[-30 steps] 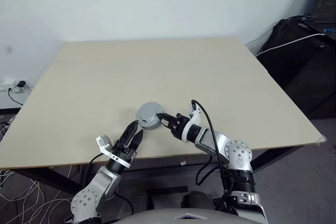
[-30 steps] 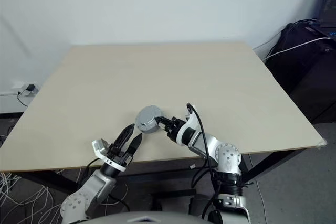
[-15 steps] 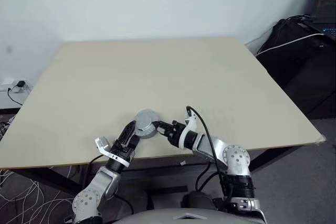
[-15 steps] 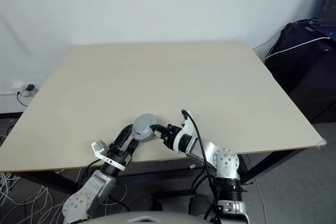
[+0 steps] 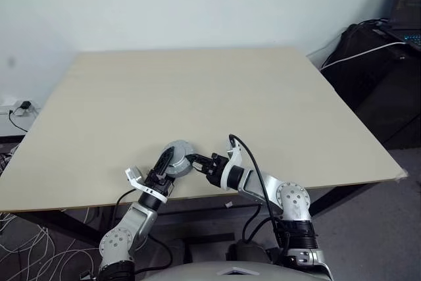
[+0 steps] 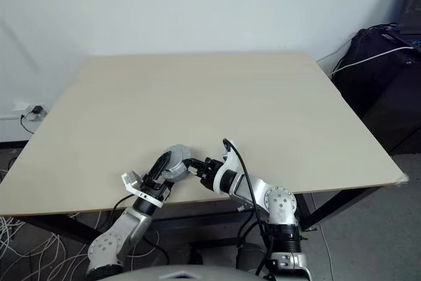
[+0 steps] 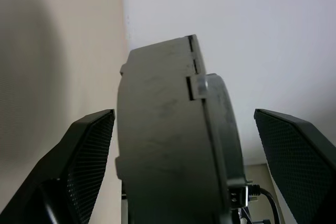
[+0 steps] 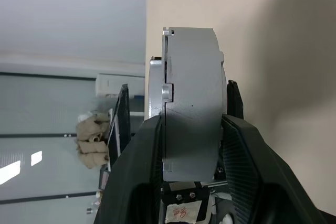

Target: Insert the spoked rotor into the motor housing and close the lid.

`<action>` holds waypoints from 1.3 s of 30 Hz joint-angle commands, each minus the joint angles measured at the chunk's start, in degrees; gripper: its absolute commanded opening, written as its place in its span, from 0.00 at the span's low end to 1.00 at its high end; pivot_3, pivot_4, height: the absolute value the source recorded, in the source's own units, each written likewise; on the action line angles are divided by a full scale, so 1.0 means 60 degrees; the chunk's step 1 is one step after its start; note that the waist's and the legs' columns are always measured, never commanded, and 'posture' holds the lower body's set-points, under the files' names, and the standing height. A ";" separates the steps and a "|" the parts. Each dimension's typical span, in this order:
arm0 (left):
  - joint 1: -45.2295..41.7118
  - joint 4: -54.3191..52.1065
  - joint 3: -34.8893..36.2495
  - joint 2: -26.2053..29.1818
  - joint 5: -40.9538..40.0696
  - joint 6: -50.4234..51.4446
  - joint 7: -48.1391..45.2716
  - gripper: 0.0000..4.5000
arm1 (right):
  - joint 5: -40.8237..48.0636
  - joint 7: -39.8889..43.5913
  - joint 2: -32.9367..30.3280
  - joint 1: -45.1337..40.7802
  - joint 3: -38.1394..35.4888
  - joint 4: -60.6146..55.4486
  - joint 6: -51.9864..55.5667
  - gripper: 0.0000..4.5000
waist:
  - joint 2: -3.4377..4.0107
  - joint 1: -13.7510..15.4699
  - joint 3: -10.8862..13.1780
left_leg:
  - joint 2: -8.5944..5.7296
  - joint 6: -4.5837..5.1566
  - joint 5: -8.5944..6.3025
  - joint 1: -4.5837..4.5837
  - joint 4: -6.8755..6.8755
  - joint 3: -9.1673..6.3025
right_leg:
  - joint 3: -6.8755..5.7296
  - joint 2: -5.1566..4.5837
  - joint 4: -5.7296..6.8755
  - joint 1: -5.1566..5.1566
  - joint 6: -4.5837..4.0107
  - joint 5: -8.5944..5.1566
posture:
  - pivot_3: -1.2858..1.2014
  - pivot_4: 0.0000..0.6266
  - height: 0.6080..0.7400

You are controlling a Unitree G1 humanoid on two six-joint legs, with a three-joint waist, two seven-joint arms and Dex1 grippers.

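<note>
The grey round motor housing [image 5: 177, 158] hangs just above the table near its front edge, held level. My right gripper [image 5: 195, 161] is shut on it from the right, its fingers [image 8: 242, 166] pressing both flat faces of the housing [image 8: 191, 98]. The thinner lid [image 8: 156, 87] lies flat against one face. My left gripper [image 5: 167, 164] is open, and its two fingers [image 7: 79, 171] stand apart on either side of the housing [image 7: 168, 150] without touching it. The spoked rotor is hidden.
The light wooden table [image 5: 197, 83] stretches far behind the housing. Black bags [image 5: 375, 64] with a white cable stand beyond the table's right side. A wall socket [image 5: 20, 106] is on the wall and loose cables are on the floor at the left.
My right gripper has carried the housing to the left and closer to the table's front edge, into the gap between my left gripper's open fingers. The left gripper has hardly moved.
</note>
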 commanded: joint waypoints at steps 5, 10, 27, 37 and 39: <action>-0.0061 -0.0289 -0.0059 -0.0577 -0.0088 0.0008 -0.0174 0.56 | 0.0478 0.0119 0.0486 -0.0129 0.0061 -0.0459 -0.0156 0.30 | -0.0007 0.0004 0.0004 | 0.0000 -0.0002 -0.0002 -0.0001 0.0000 -0.0001 | 0.0000 -0.0003 -0.0001 0.0000 0.0000 0.0000 | 0.52 0.00 1.00; 0.0042 -0.0376 -0.0036 -0.0551 -0.0184 0.0043 -0.0128 0.52 | 0.0481 0.0145 0.0462 -0.0134 0.0091 -0.0407 -0.0190 0.30 | -0.0012 0.0003 0.0008 | 0.0000 -0.0003 -0.0002 -0.0002 -0.0001 -0.0001 | 0.0001 -0.0013 -0.0002 -0.0001 0.0000 0.0000 | 0.52 0.00 1.00; 0.0225 -0.0619 0.0106 -0.0650 -0.0416 -0.0250 -0.0170 0.48 | -0.0854 0.0937 0.0275 0.0071 0.0163 -0.0617 -0.0928 0.86 | -0.0024 0.0003 0.0015 | 0.0000 -0.0028 -0.0016 -0.0001 -0.0001 0.0000 | -0.0001 -0.0012 -0.0003 -0.0001 0.0000 0.0000 | 0.52 0.00 1.00; 0.0223 -0.0530 0.0219 -0.0700 -0.0289 -0.0569 -0.0233 0.48 | -0.0923 0.0861 0.0288 0.0195 -0.0030 -0.0661 -0.1016 1.00 | -0.0024 0.0003 0.0016 | 0.0001 -0.0029 -0.0016 -0.0001 -0.0001 0.0000 | -0.0001 -0.0012 -0.0003 -0.0002 0.0000 0.0000 | 0.52 0.00 1.00; 0.0128 -0.0511 0.0295 -0.0774 -0.0059 -0.1011 -0.0136 0.48 | -0.0916 0.0905 0.0242 0.0228 -0.0058 -0.0763 -0.1014 1.00 | -0.0024 0.0002 0.0016 | 0.0002 -0.0029 -0.0016 0.0000 -0.0001 0.0000 | -0.0001 -0.0012 -0.0002 -0.0002 0.0000 0.0000 | 0.52 0.00 1.00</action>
